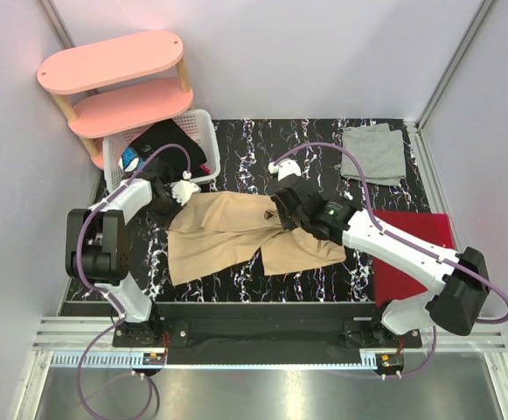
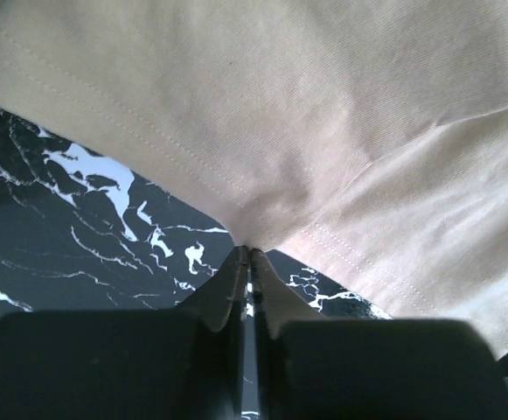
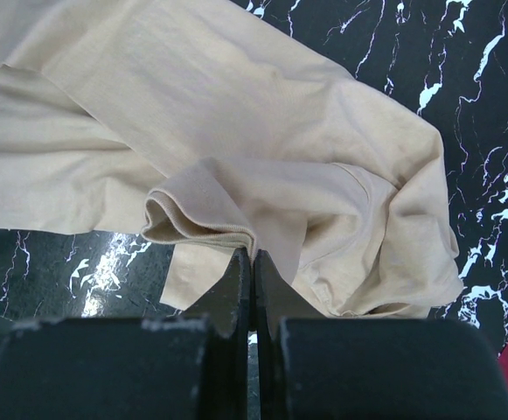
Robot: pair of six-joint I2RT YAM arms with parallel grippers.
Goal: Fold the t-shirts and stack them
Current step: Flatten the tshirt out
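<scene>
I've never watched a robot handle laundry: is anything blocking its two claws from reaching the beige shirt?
Nothing visible does. The left gripper is shut on the edge of the tan t-shirt and the right gripper pinches a fold of it. The white basket, grey t-shirt and red folder lie aside.

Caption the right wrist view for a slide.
Right fingers shut on a folded edge of the tan t-shirt, black marbled table beneath.

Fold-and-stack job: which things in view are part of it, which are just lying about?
Job: tan shirt, pinched by left gripper and right gripper; grey shirt.
Lying about: red folder, white basket with dark cloth, pink shelf.
</scene>
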